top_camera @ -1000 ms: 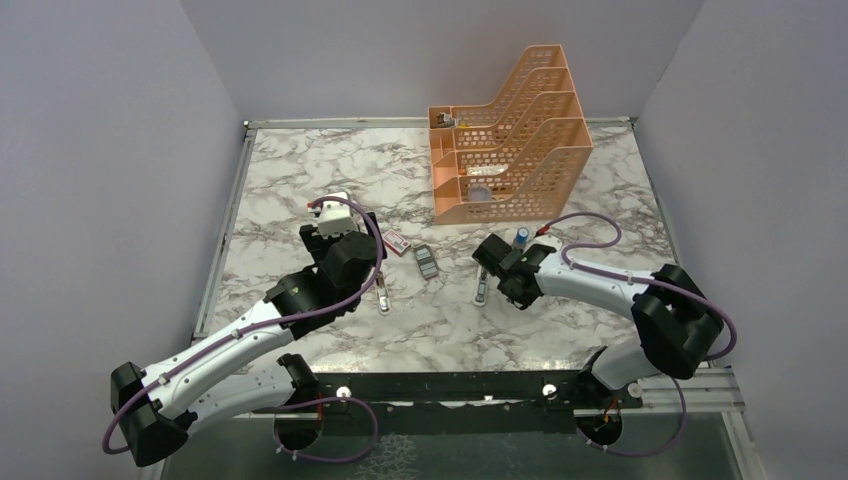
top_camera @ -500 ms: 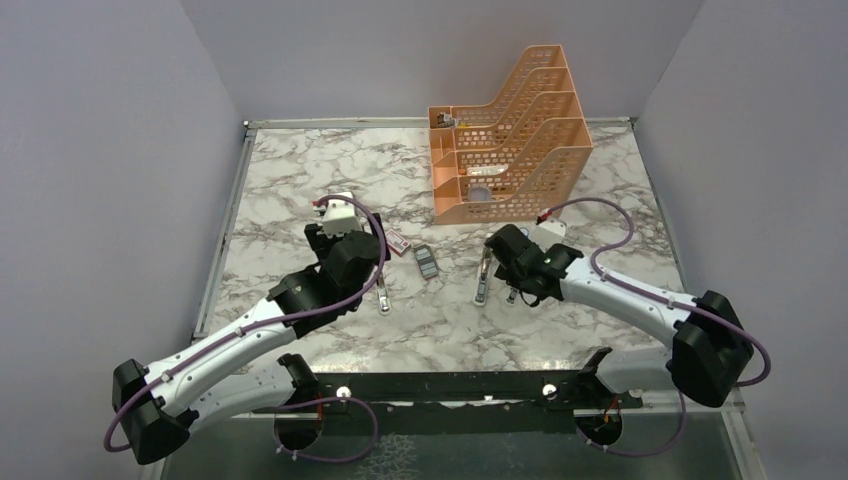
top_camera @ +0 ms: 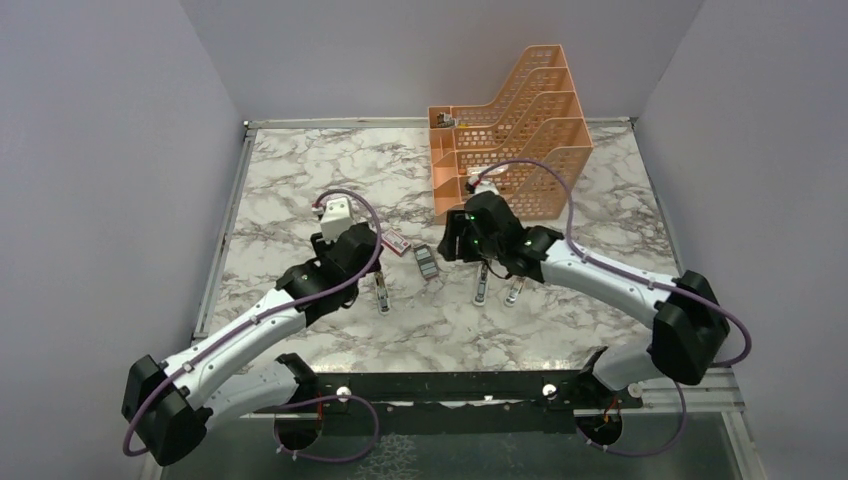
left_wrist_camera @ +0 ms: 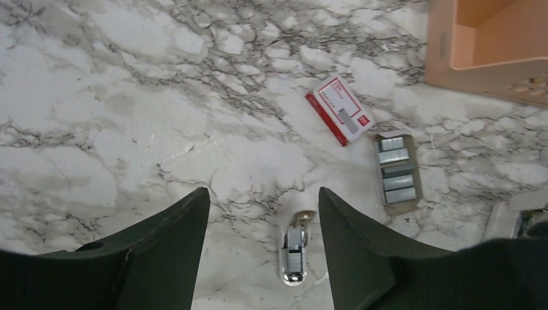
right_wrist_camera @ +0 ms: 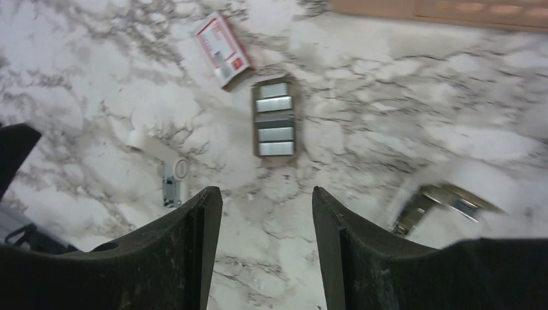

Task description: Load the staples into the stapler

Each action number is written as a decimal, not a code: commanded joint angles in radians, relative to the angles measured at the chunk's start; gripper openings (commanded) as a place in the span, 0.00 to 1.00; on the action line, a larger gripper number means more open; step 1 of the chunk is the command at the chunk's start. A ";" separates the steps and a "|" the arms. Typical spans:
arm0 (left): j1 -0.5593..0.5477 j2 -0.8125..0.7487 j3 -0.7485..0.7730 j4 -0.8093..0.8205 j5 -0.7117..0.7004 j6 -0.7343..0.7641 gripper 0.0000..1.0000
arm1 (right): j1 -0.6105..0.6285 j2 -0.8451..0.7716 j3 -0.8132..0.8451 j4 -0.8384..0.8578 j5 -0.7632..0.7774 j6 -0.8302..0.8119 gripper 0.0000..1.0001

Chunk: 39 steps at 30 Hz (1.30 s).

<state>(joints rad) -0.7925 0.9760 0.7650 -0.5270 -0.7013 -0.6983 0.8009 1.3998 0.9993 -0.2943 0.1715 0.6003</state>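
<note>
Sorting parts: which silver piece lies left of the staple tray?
The lone silver piece nearest the left fingers; the other two lie right of the staple tray.

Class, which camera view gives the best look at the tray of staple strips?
The right wrist view: the staple tray lies near the centre, unobstructed, its separate strips distinct. The left wrist view shows the staple tray too, but off to the right. The top view shows the staple tray only as a small grey rectangle.

- A marbled table.
- A red staple box, ahead and right of the left claw.
- A tray of staple strips, just ahead of the right claw.
- A chrome stapler part, beneath the left claw.
- An orange file rack, beyond the right claw.
</note>
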 commanded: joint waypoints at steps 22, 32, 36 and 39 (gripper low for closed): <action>0.426 -0.181 -0.471 0.260 0.896 -0.219 0.45 | 0.075 0.598 0.453 0.106 -0.521 -0.056 0.59; 0.426 -0.141 -0.553 0.385 0.998 -0.226 0.34 | 0.095 0.663 0.486 0.119 -0.565 -0.071 0.58; 0.426 -0.093 -0.561 0.427 0.997 -0.221 0.28 | 0.095 0.663 0.484 0.120 -0.563 -0.078 0.56; 0.427 -0.061 -0.556 0.442 0.982 -0.207 0.25 | 0.095 0.662 0.481 0.116 -0.567 -0.082 0.54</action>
<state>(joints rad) -0.3729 0.8783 0.2161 -0.1520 0.2649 -0.9207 0.8909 2.0499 1.4540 -0.1974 -0.3618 0.5407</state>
